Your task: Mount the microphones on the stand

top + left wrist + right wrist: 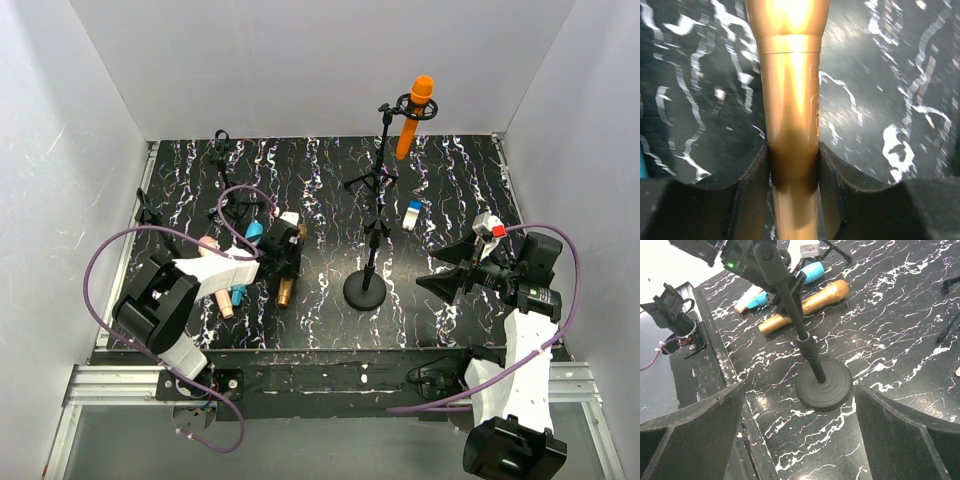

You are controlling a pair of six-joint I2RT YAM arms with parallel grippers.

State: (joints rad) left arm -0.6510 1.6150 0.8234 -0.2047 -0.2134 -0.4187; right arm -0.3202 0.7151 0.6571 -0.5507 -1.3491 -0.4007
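The gold-bronze microphone (790, 100), a slim, glossy tube flaring to a wider head, lay low over the black, white-veined mat (450, 180) at left centre of the overhead view. I'd judge it stiff, fairly light and slippery, best taken mid-handle below the flare. The left gripper (792, 185) had it there, its black padded fingers (752, 192) pressed against both sides of the handle. Just beside it lay a light blue microphone (254, 232) and a pale pink-beige microphone (224, 303). An orange microphone (415, 115) already sat clipped in a tripod stand (384, 140) at top centre. A black round-based stand (365, 290) stood mid-frame. The right gripper (447, 268), at lower right, gaped wide and empty.
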